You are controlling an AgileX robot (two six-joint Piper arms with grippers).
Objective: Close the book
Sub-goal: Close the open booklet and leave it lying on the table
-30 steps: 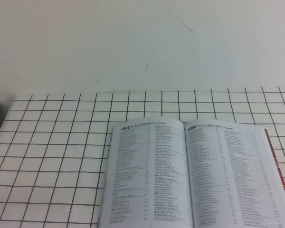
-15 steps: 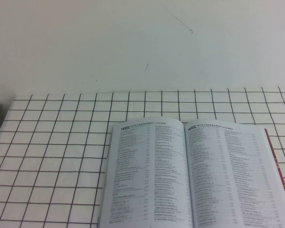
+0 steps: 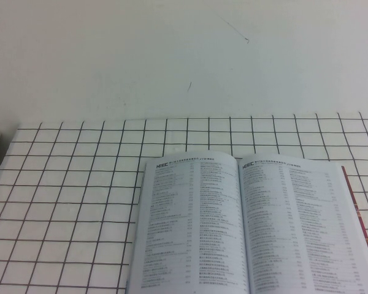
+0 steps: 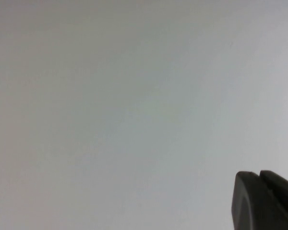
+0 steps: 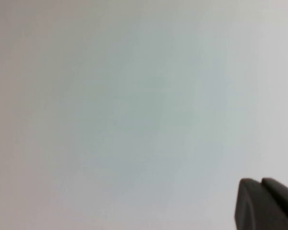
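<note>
The left gripper [image 4: 265, 203] and right gripper [image 5: 266, 205] are both outside the high view, open or shut I cannot tell, while the open book [image 3: 245, 226] lies flat at the near right of the desk [image 3: 67, 202], spine running near-to-far, probably handier for the right arm.

Table [image 3: 67, 184]: covered by a white cloth [image 3: 80, 147] with black grid lines.
On it: one book [image 3: 245, 226], open, lying flat, pages up, at the near right side.
Book edge: red cover strip shows on the right.
</note>
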